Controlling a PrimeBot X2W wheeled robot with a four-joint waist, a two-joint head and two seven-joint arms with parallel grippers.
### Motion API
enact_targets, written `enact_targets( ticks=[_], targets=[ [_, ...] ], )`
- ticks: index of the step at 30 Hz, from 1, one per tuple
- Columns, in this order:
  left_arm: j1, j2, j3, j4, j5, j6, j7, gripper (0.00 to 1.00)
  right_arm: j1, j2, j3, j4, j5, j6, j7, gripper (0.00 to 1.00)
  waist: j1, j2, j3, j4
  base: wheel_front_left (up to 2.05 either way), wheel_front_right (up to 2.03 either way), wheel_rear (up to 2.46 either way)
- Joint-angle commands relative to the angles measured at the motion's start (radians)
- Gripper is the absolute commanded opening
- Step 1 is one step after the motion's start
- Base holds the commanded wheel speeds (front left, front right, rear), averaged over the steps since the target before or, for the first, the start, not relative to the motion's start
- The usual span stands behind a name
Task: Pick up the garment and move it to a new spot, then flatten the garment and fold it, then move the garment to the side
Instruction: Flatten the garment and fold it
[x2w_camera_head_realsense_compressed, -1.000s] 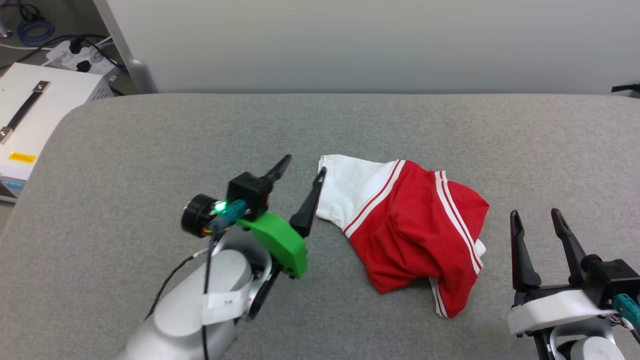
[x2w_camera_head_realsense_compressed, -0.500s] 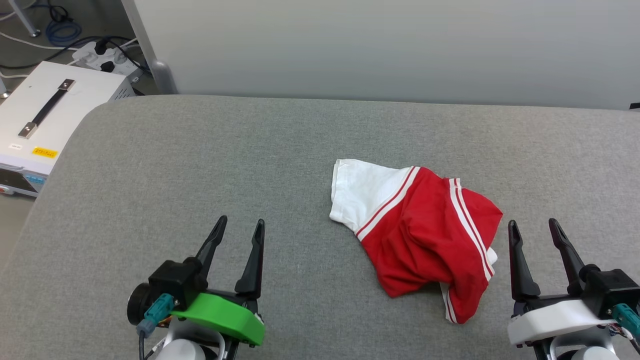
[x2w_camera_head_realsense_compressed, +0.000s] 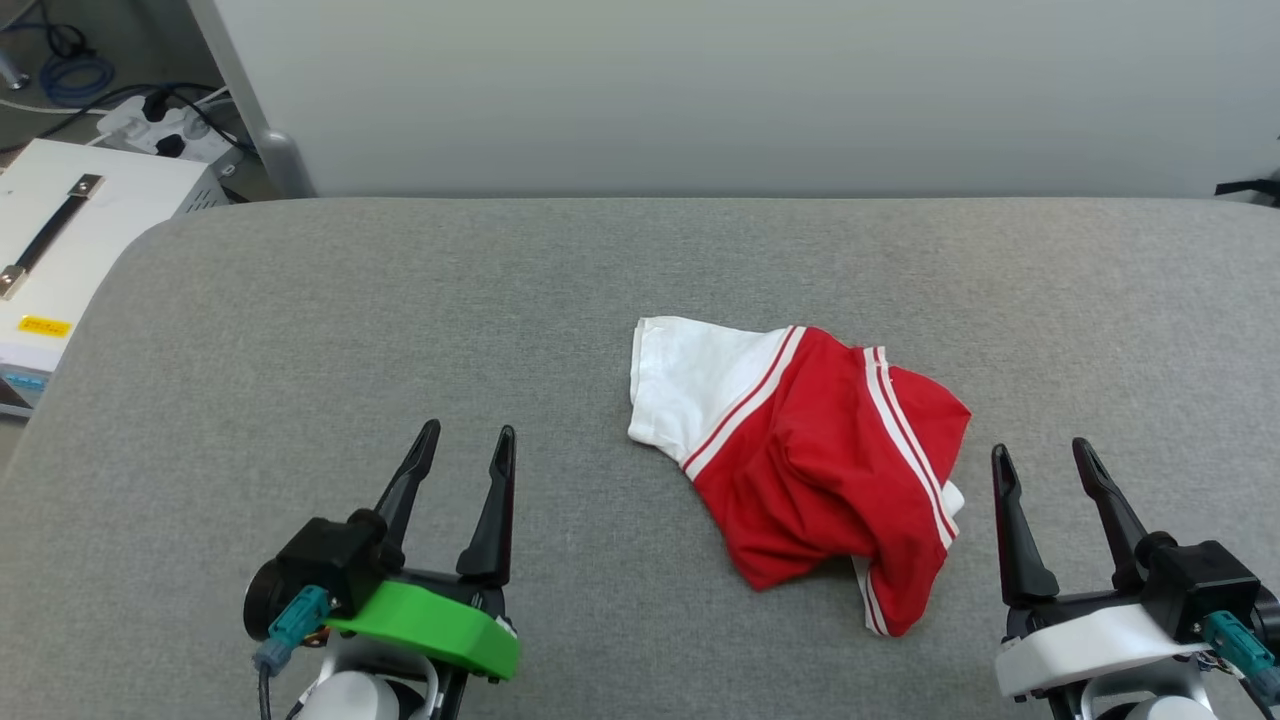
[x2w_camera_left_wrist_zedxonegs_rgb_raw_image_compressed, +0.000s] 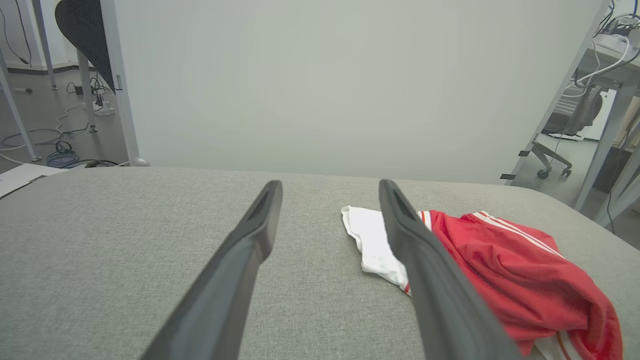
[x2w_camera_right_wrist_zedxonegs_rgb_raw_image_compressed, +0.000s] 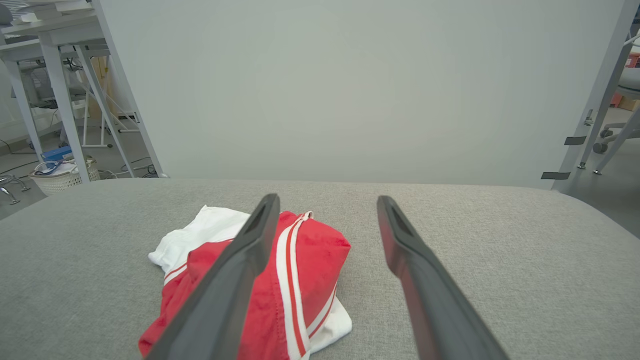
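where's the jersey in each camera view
Head view: the garment lies right of centre on the grey table.
Left wrist view: lower right.
Right wrist view: lower left.
Shared landmark: its white sleeve, the end nearest the pale wall.

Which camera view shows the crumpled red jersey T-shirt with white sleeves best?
The head view: the whole crumpled red jersey T-shirt lies unobstructed on the grey surface. In each wrist view a dark finger covers part of it.
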Motion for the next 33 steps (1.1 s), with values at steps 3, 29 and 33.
enact_targets(
  ticks=[3, 29, 33],
  targets=[
    [-0.057, 0.023, -0.019, 0.034, -0.016, -0.017, 0.005, 1.0, 0.013, -0.001, 0.007, -0.017, 0.009, -0.001, -0.009, 1.0, 0.0, 0.0, 0.026, -0.046, 0.0, 0.0, 0.0],
    [-0.812, 0.422, -0.484, 0.296, -0.407, -0.028, 0.904, 1.0, -0.103, -0.001, 0.062, -0.032, 0.099, -0.001, -0.009, 1.0, 0.0, 0.0, 0.309, -0.307, 0.0, 0.0, 0.0],
    [-0.851, 0.429, -0.499, 0.368, -0.431, -0.028, 0.907, 1.0, -0.111, -0.001, 0.072, -0.031, 0.111, -0.001, -0.009, 1.0, 0.0, 0.0, 0.331, -0.334, 0.0, 0.0, 0.0]
  ],
)
